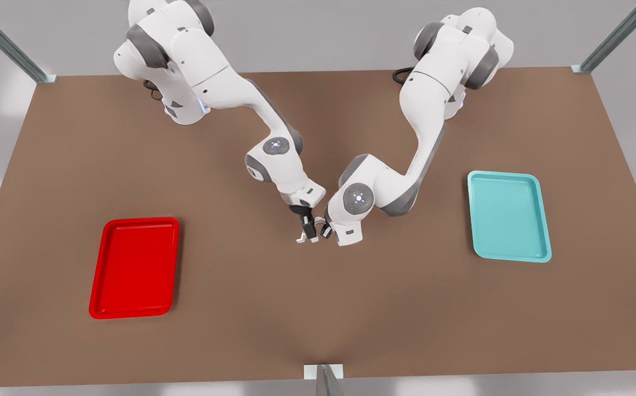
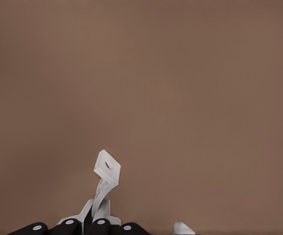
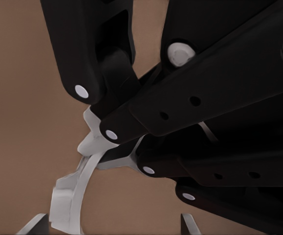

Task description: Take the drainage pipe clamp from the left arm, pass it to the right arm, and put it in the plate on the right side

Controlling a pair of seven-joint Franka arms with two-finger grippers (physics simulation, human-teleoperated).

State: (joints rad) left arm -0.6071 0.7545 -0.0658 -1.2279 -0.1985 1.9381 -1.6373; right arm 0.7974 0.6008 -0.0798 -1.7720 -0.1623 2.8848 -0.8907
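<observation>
well, i am at the handover, mid-surface, between the two trays. my left end effector pinches the drainage pipe clamp by one end, its fingers pressed together on the strap, so the curved band and the free tab with its hole stick out past the fingertips. my right end effector sits just beside it, pointing down, with fingers spread. in the right wrist view the pale tips stand either side of the clamp's free part and, as far as i can judge, touch nothing yet.

the step in hand, as i read it, is to shut the right fingers on that free end. to do it well i want the strap centred between the pads, with the flat tab lying against them rather than edge-on, since a thin curved band will likely twist or pop out if caught on its rim. the two sets of black fingers crowd close, so i should grip clear of the left tips. the left should let go only once the right hold is firm, then back off straight.

the plate, bright red, lies well apart toward the front view's left and holds nothing; the teal tray is on the opposite side.
</observation>
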